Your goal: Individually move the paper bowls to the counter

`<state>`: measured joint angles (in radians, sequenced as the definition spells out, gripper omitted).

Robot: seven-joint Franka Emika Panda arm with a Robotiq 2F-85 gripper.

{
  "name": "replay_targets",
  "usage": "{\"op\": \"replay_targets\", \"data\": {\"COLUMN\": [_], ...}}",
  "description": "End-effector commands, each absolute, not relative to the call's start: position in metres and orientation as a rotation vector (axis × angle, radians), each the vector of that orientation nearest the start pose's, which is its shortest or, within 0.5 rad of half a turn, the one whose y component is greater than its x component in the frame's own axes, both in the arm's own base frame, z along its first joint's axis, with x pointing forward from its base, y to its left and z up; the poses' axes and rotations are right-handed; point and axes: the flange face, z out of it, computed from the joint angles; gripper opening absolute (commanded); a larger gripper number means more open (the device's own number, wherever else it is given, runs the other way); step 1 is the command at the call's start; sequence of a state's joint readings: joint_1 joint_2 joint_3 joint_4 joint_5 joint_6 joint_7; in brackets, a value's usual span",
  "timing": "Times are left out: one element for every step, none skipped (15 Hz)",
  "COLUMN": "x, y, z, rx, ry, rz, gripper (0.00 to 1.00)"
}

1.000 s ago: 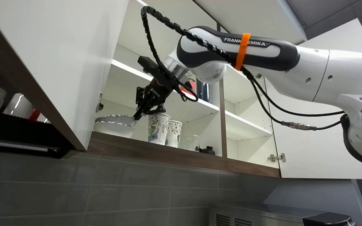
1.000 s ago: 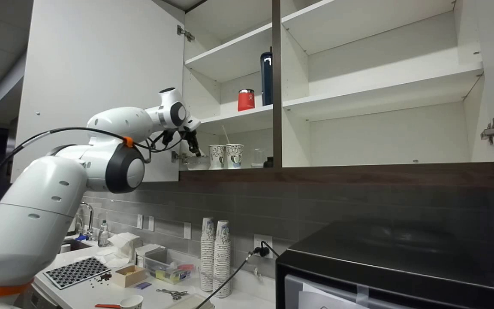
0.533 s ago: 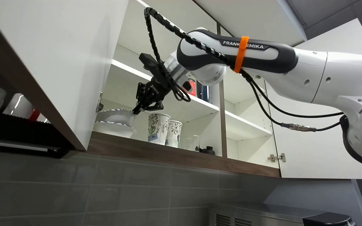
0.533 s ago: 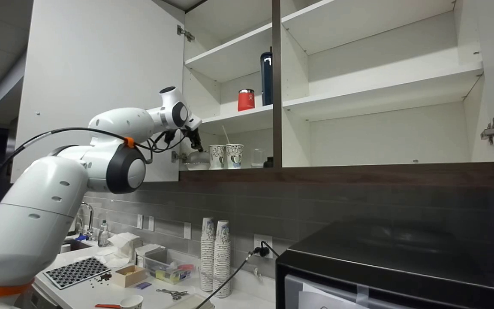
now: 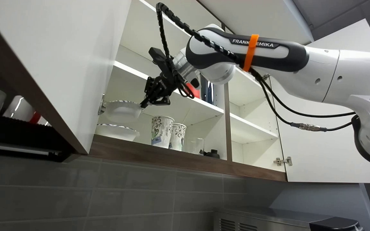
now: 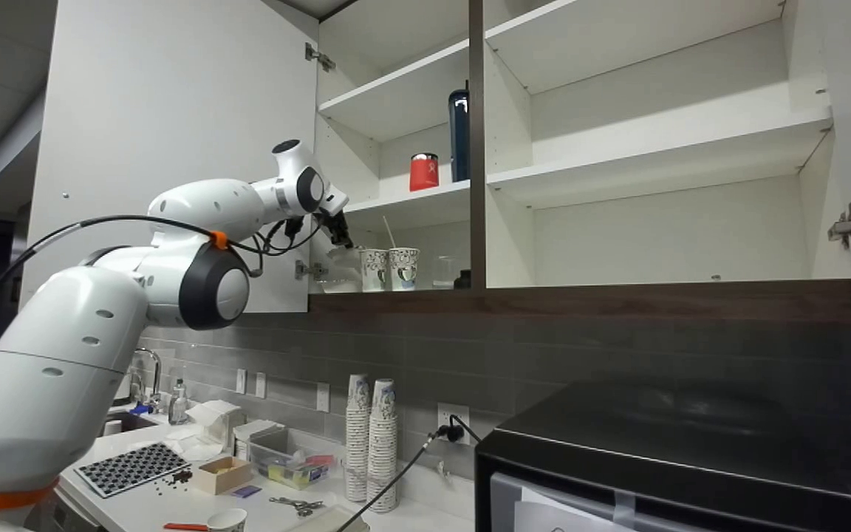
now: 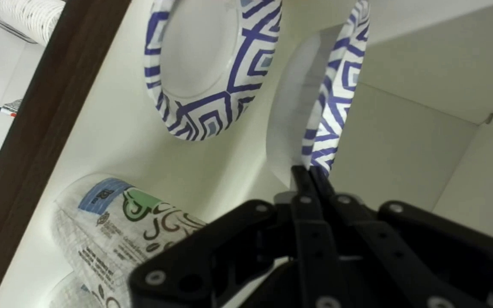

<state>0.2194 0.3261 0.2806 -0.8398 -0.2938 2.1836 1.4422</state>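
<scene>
A robot gripper (image 7: 309,171) pinches the patterned rim of a paper bowl (image 7: 291,100) in the wrist view, its jaws nearly touching with only the thin edge between, the bowl extending beyond them; a second bowl (image 7: 199,47) rests apart on a pale cabinet shelf (image 7: 144,149). In an exterior view, the gripped bowl hangs mouth up above that second one, with two patterned cups (image 5: 167,133) and a clear glass (image 5: 194,145) standing nearby. In an exterior view, a white counter (image 6: 159,506) runs below, bearing two tall cup stacks (image 6: 382,462), a dotted tray (image 6: 132,468) and a small tan box (image 6: 221,476) before a grey tiled wall (image 6: 425,351) (a black appliance (image 6: 662,443) stands to one side).
</scene>
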Motion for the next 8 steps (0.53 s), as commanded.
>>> {"op": "replay_targets", "data": {"x": [0.567, 0.562, 0.558, 0.552, 0.546, 0.540, 0.533, 0.526], "y": [0.242, 0.241, 0.240, 0.240, 0.240, 0.239, 0.237, 0.236], "z": [0.869, 0.873, 0.875, 0.878, 0.880, 0.882, 0.884, 0.886], "rx": [-1.959, -1.954, -1.952, -1.952, -1.955, -1.963, -1.963, -1.966], "ry": [1.064, 1.060, 1.057, 1.053, 1.046, 1.037, 1.040, 1.035], "rz": [-0.953, -0.956, -0.959, -0.959, -0.959, -0.952, -0.956, -0.950], "gripper": [0.01, 0.01, 0.01, 0.01, 0.01, 0.01, 0.01, 0.01]}}
